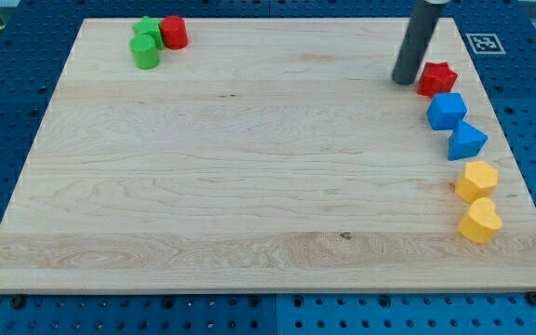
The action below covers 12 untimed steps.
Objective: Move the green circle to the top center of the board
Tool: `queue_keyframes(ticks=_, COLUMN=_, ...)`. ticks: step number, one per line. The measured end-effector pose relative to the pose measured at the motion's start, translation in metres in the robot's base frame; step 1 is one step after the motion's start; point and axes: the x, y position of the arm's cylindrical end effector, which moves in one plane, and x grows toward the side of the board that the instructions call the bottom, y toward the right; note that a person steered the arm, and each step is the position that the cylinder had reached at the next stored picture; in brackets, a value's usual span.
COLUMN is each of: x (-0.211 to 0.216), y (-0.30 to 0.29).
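At upper right, my tip [404,81] is sitting just left of the red star [437,78], gripping nothing; green circle [144,52] is lying upper left.

Bright, even light across the wooden board [249,167], no glare; blocks throw only small soft shadows. Sharp focus throughout, with no bending visible at the edges.

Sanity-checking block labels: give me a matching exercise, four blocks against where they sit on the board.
Column 1:
1. green circle
2. red star
3. blue triangle
4. yellow heart

Column 2:
A. lowest on the view's right edge
B. just right of my tip
C. the view's top left, below the green star
D. between the blue cube and yellow blocks

Pairs: 1-C, 2-B, 3-D, 4-A
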Motion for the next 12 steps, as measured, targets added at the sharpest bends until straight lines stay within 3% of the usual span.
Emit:
queue_keyframes(ticks=4, x=0.004, y=-0.392)
queue_keyframes(ticks=5, x=-0.024, y=-0.429)
queue_keyframes(ticks=6, x=-0.047, y=-0.406)
queue_keyframes(ticks=9, x=-0.05, y=-0.278)
queue_keyframes(ticks=12, x=-0.105, y=-0.203)
